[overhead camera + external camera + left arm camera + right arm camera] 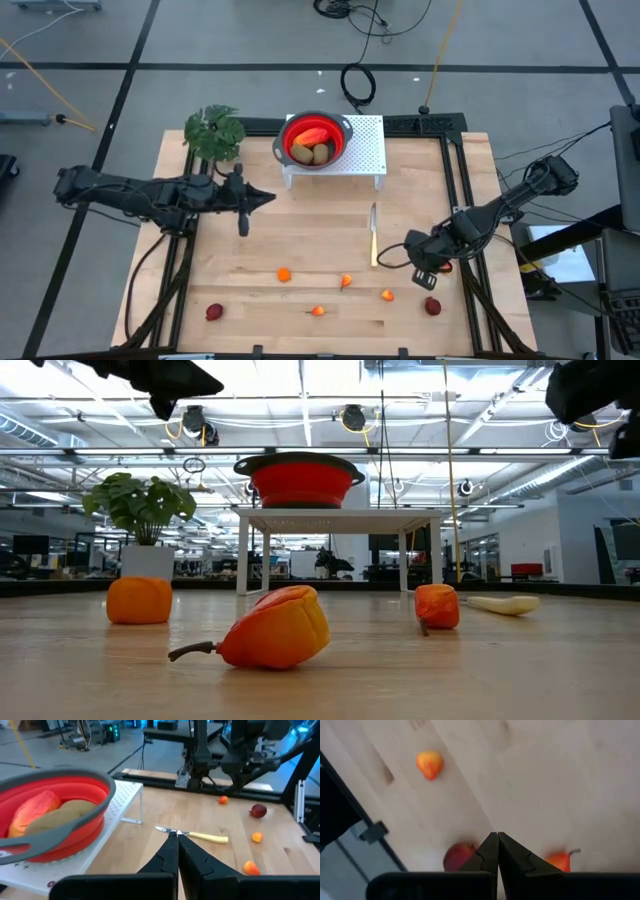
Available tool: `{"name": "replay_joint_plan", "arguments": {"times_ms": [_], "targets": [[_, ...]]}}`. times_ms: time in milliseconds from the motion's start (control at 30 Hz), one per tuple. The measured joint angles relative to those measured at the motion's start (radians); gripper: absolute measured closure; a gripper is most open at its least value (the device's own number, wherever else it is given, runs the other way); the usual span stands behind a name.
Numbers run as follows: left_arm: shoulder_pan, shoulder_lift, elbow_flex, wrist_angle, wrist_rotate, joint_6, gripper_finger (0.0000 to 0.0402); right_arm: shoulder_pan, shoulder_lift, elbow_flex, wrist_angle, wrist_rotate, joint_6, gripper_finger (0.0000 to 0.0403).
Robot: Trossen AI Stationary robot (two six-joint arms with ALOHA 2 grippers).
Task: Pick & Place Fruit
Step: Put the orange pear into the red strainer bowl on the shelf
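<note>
Now | left pincer [268, 198] shut, empty, left of centre | right pincer [424, 281] shut, empty, lower right over desk [300, 240] | bowl [316, 139] top centre holds three fruits | small fruits [284, 274] scattered along lower desk.

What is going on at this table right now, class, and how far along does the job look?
A two-armed robot is sorting toy fruit. The red bowl on the white stand already holds a few pieces. Small orange fruits and dark-red fruits lie scattered near the table's front, beside a knife. The right gripper hangs shut and empty above the fruit at the right. The left gripper, also shut, waits near the plant.
</note>
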Motion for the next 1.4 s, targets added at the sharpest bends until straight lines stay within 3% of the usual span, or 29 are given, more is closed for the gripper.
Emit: {"name": "replay_joint_plan", "arguments": {"times_ms": [233,567,767,1067,1233,1400], "targets": [[0.001,-0.141,-0.083,-0.001,0.047,0.012,0.0399,-0.002,0.0,0.0,-0.019,-0.048,0.012,0.0401],[0.001,-0.3,-0.186,-0.001,0.054,-0.005,0.0399,-0.002,0.0,0.0,-0.138,-0.05,0.212,0.0368],[0.001,-0.347,-0.224,-0.004,0.055,-0.009,0.0391,-0.002,0.0,0.0,-0.142,-0.051,0.277,0.0323],[0.001,-0.36,-0.247,-0.008,0.055,-0.027,0.039,-0.002,0.0,-0.004,-0.154,-0.052,0.308,0.0222],[0.002,-0.36,-0.258,-0.008,0.055,-0.033,0.0396,-0.002,0.0,-0.036,-0.153,-0.147,0.367,0.0177],[0.001,-0.36,-0.258,-0.008,0.055,-0.044,0.0393,-0.002,0.0,-0.09,-0.15,-0.229,0.434,0.0164]]}}
